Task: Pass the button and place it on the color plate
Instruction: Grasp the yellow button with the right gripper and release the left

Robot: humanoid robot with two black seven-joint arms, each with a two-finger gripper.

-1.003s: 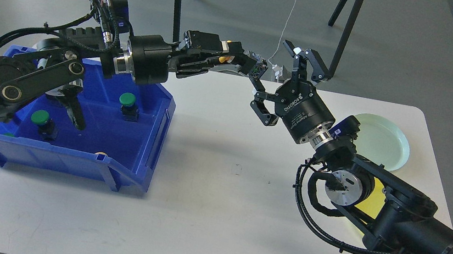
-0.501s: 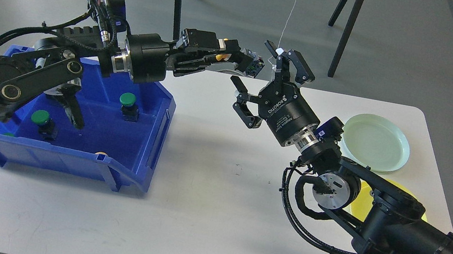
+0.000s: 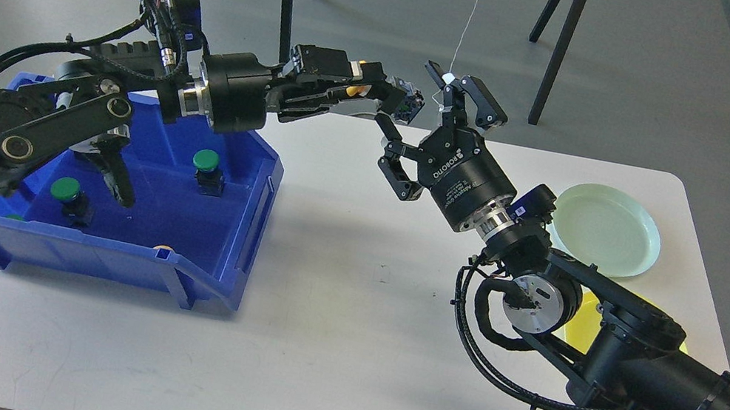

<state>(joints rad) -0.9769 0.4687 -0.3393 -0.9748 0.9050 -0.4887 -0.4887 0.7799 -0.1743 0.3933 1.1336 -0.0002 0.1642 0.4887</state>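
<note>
The white rectangular counter carries everything, and both black arms reach over its far half so that their ends meet near the far edge. On the counter's left side sits the large blue plastic bin, with its open front facing the near edge. Inside it stand two green-capped push buttons on dark bases, one toward the back and one nearer the front left; a small orange cap peeks over the bin's front wall. On the right side lies the pale green round plate, bare, and just nearer to the viewer a yellow plate shows only in slivers behind the right arm's joints. The left hand points rightward above the far edge of the counter, clenched on a small button with a dark body and a yellow-orange part held at its tips, well above the surface. The right hand is released, its fingers spread wide on either side of the held button: the upper finger rises just beyond it, and the lower finger curls below, neither visibly touching it.
</note>
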